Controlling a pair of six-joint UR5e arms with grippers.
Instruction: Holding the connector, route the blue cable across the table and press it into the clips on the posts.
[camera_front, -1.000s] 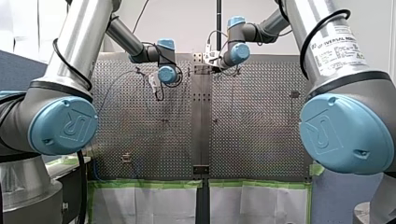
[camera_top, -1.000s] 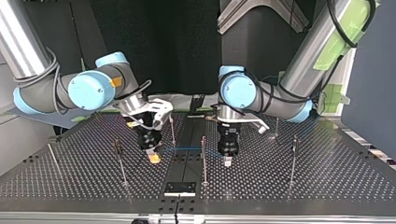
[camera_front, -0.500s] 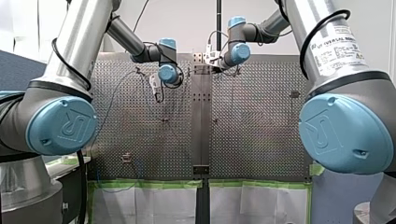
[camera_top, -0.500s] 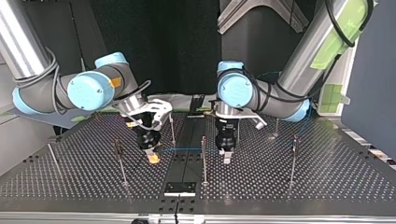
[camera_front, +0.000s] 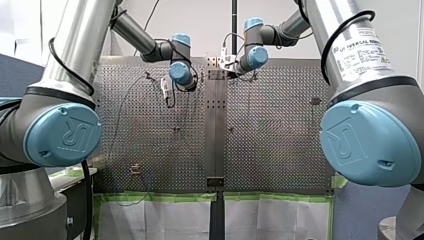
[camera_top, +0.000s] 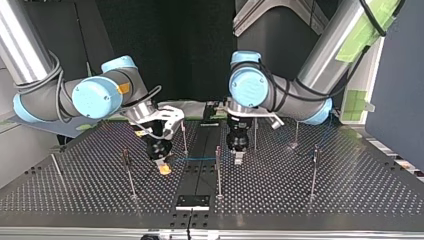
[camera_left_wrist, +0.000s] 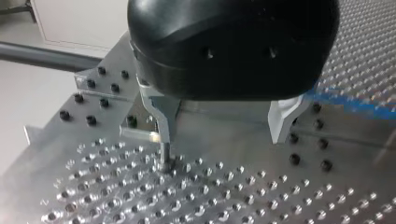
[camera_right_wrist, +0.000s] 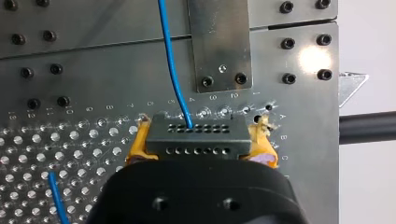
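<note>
The perforated metal surface (camera_top: 300, 190) fills the lower half of the top view. At centre left there, my right tool (camera_right_wrist: 201, 144) clamps its yellow pads on the dark connector (camera_right_wrist: 196, 133). The blue cable (camera_right_wrist: 172, 70) leaves the connector and apparently reaches a post (camera_top: 218, 172). My left tool (camera_left_wrist: 224, 135) hangs with fingers spread, holding nothing.

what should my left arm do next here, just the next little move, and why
Probably shift my left gripper sideways and lower until the blue cable lies between its open fingers. My right gripper holds the connector, and the cable runs from it toward the middle post, but in the left wrist view it passes beside the left fingers, not between them.
</note>
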